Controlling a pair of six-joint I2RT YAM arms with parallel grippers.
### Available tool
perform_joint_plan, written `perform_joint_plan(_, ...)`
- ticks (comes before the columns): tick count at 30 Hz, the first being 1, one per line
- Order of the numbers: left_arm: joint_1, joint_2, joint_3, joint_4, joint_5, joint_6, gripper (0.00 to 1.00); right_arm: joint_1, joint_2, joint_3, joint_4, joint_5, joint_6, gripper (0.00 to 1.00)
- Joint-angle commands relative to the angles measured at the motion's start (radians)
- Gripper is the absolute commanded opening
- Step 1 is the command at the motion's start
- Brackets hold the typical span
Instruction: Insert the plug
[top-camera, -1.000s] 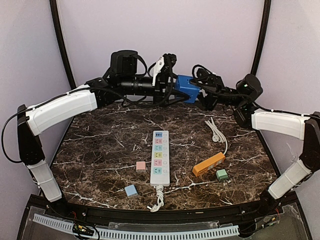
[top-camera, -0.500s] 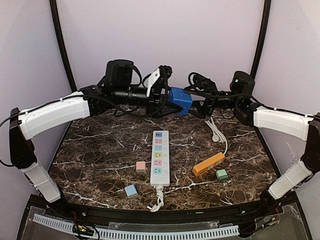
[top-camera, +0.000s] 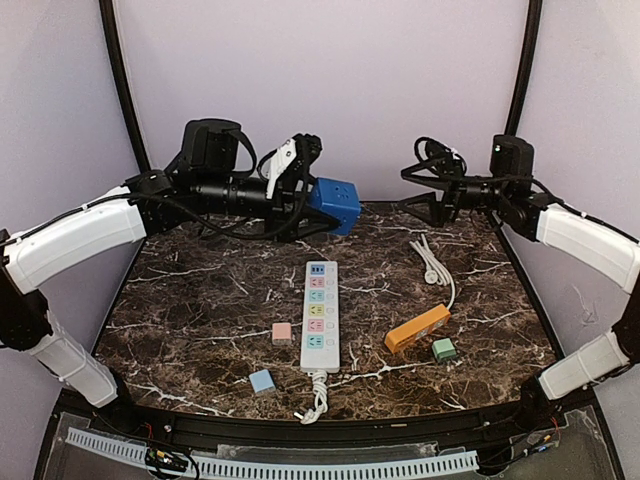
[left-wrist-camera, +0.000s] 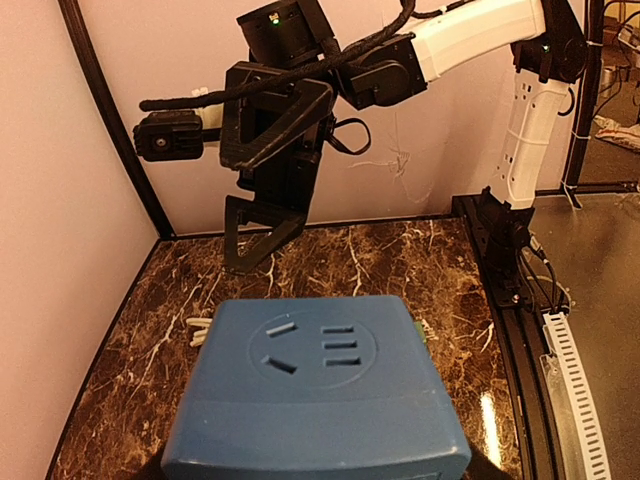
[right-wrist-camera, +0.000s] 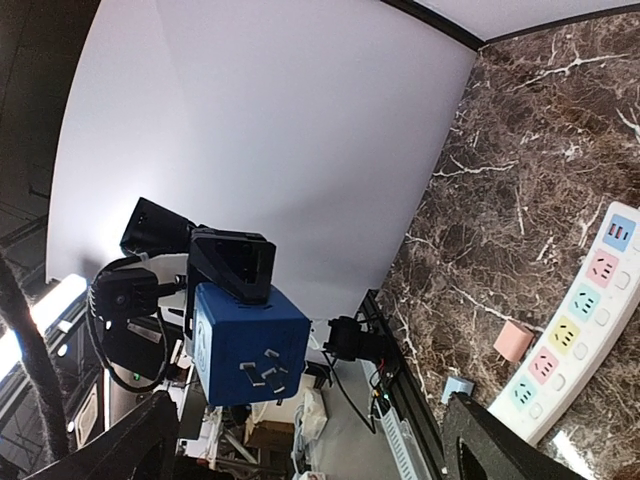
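Two sets of fingers hang over the far side of the bench (top-camera: 200, 290), and only one has anything in hand. The left fingers (top-camera: 316, 194) are clamped, roughly half-parted, on the blue cube plug (top-camera: 337, 204), which is held high above the bench top. The right fingers (top-camera: 412, 190) stand spread wide and hold nothing, facing the cube across a clear gap. Seen from the right wrist camera, the cube's metal prongs point sideways toward the right fingers rather than down. The power strip (top-camera: 320, 315) lies flat in the middle of the bench, below the cube and closer to the near edge. Its long axis runs near to far and its sockets face up. The left fingers look best placed to finish the job. By this reading the cube must be turned prongs-down, then brought nearer and lowered onto a socket. A white corded plug (top-camera: 432, 268) lies loose on the bench beneath the right fingers.
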Motion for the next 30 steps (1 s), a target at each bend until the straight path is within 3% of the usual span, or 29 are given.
perform_joint_plan(1, 0.0, -0.052, -0.019, -0.039, -0.044, 0.025, 0.01, -0.003, -0.026, 0.048, -0.235, 0.074, -0.201, 0.9)
perform_joint_plan(4, 0.001, -0.057, -0.02, -0.054, -0.056, 0.029, 0.01, -0.003, -0.032, 0.111, -0.435, 0.18, -0.346, 0.91)
perform_joint_plan(9, 0.001, -0.063, -0.023, -0.093, -0.075, 0.042, 0.01, -0.003, -0.064, 0.152, -0.584, 0.356, -0.459, 0.98)
perform_joint_plan(16, 0.012, -0.064, -0.026, -0.164, -0.149, 0.078, 0.01, -0.003, -0.149, 0.11, -0.626, 0.47, -0.514, 0.99)
perform_joint_plan(21, 0.013, -0.048, -0.028, -0.227, -0.212, 0.119, 0.01, -0.003, -0.181, 0.087, -0.645, 0.428, -0.523, 0.99)
perform_joint_plan(30, 0.018, 0.092, 0.074, -0.463, -0.299, 0.193, 0.01, -0.003, -0.224, 0.07, -0.711, 0.496, -0.606, 0.99)
